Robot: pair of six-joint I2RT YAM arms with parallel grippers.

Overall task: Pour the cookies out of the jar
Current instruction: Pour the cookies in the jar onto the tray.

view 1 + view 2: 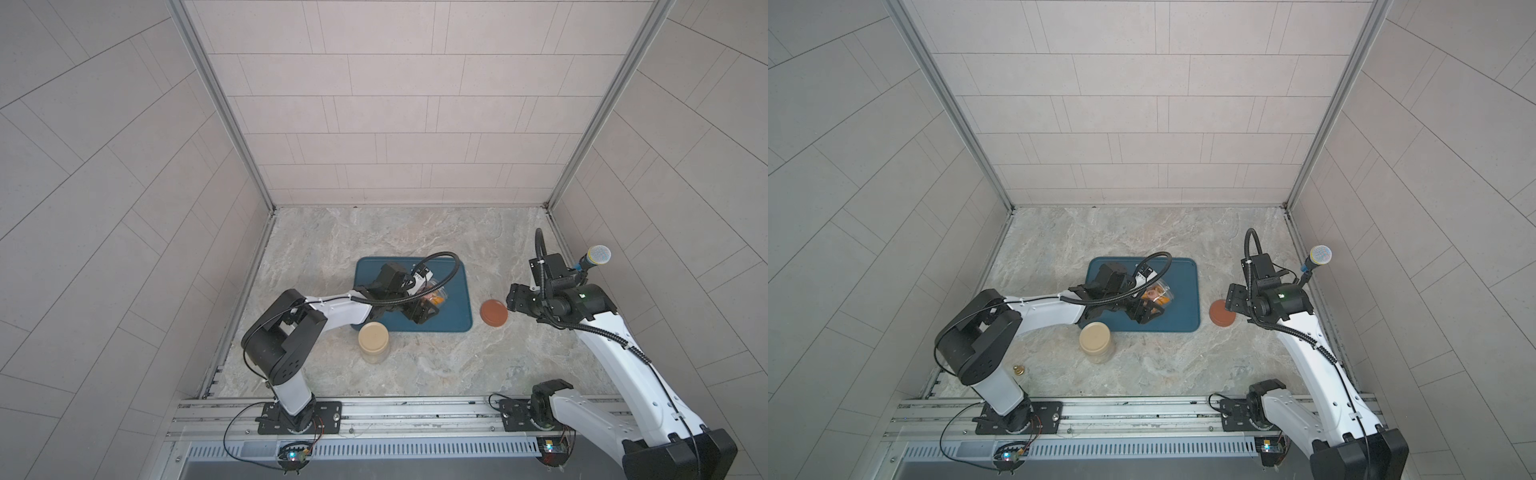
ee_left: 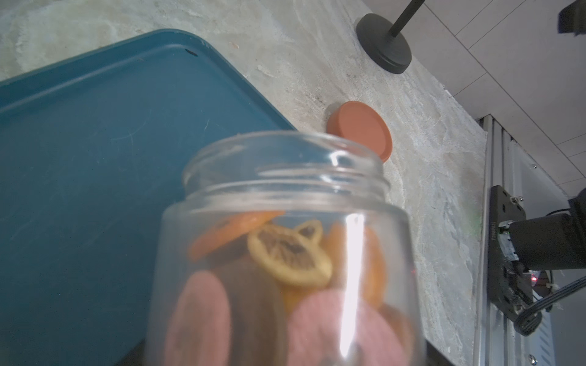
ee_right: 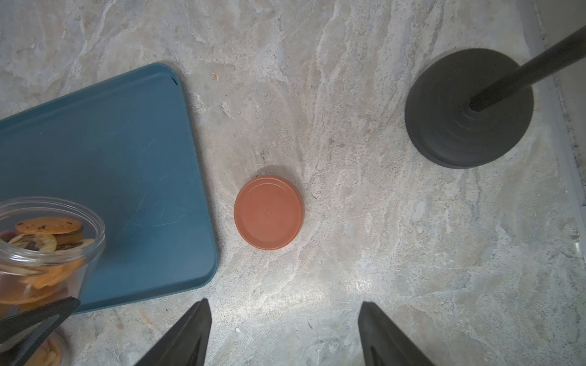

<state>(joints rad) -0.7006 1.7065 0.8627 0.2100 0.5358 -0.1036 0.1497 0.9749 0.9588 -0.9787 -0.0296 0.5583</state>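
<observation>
The jaws of our left gripper (image 1: 427,311) are clenched on a clear glass jar (image 2: 285,187). Those of our right gripper (image 3: 285,305) stand spread wide with nothing between them, over the bare marble-patterned stone tabletop (image 3: 380,253). We cannot see the left gripper's fingers in the left wrist view, where the jar fills the near part of the picture and its base is cut off. In the right wrist view one dark finger (image 3: 38,320) lies across the jar's wall, and in both top views the wrist, its camera and a looped black cable cover most of the glass. The jar is uncapped and tilted, its open mouth over a flat blue rectangular plastic tray (image 3: 126,158); whether the glass touches the tray we cannot tell. Inside it lie the small flat round cookies (image 2: 290,258): golden-orange ones, a yellowish one with a dark centre, pink ones and dark brown ones, piled toward the base and blurred close to the lens. They sit between the left jaws and well apart from the right ones. A round terracotta-coloured lid (image 3: 269,213) lies flat on the tabletop just beside the tray's edge, ahead of the right fingertips and touching neither. Near the tray's corner by the left arm stands a second clear jar with a beige lid (image 1: 374,337); its contents look pale and we cannot make them out. A black round stand base (image 3: 469,107) sits beyond the lid.
</observation>
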